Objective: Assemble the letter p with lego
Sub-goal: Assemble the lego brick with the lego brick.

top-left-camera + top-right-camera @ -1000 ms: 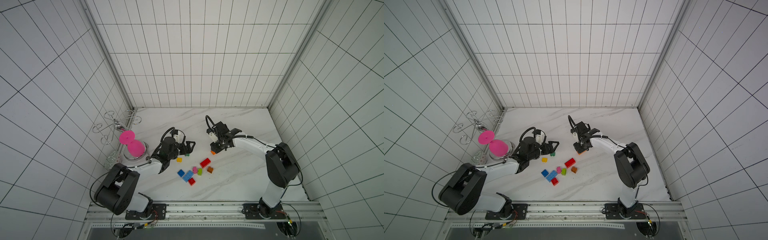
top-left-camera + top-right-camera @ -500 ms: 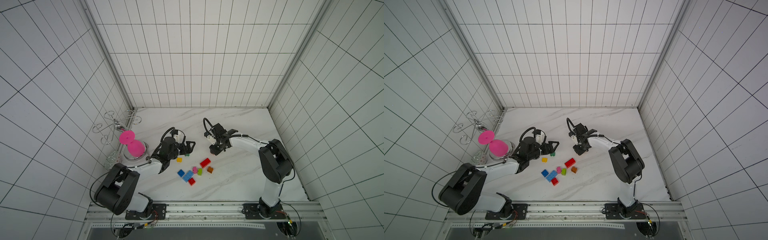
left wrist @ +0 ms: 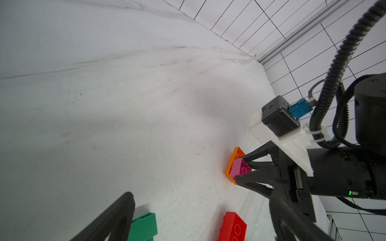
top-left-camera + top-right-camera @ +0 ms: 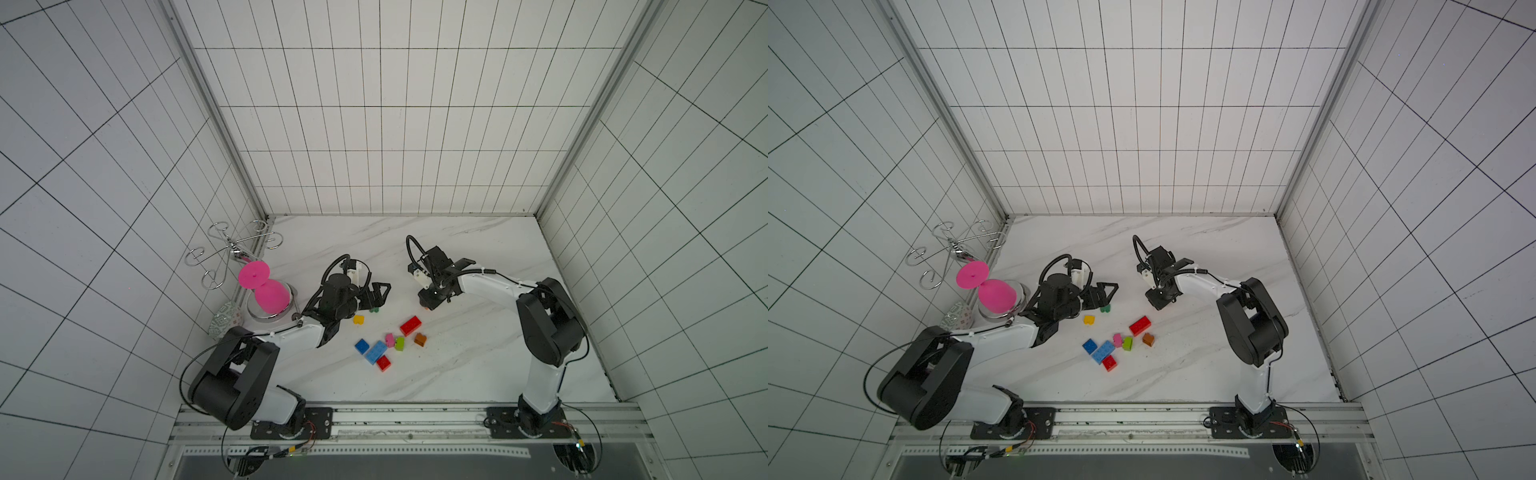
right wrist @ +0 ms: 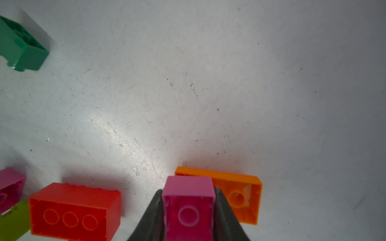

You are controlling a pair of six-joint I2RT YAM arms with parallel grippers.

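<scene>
Lego bricks (image 4: 376,352) are counted at eleven. One pink brick (image 5: 188,208), at 1 o'clock from the rest, is pinched by the right gripper (image 3: 239,168). The left gripper (image 4: 376,297) is spread wide, empty.

Obs: left black parallel gripper (image 4: 377,296) held low, arm stretched forward, jaws spread wide, empty. Right black parallel gripper (image 5: 189,193) tipped downward, jaws clamped on small pink plastic brick (image 5: 188,184).

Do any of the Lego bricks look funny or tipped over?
Yes. Several bricks are not sitting studs-up. The orange brick, the red brick and the green brick show their hollow undersides in the right wrist view. The pink brick in the right gripper's jaws is turned hollow side towards the camera too.
</scene>
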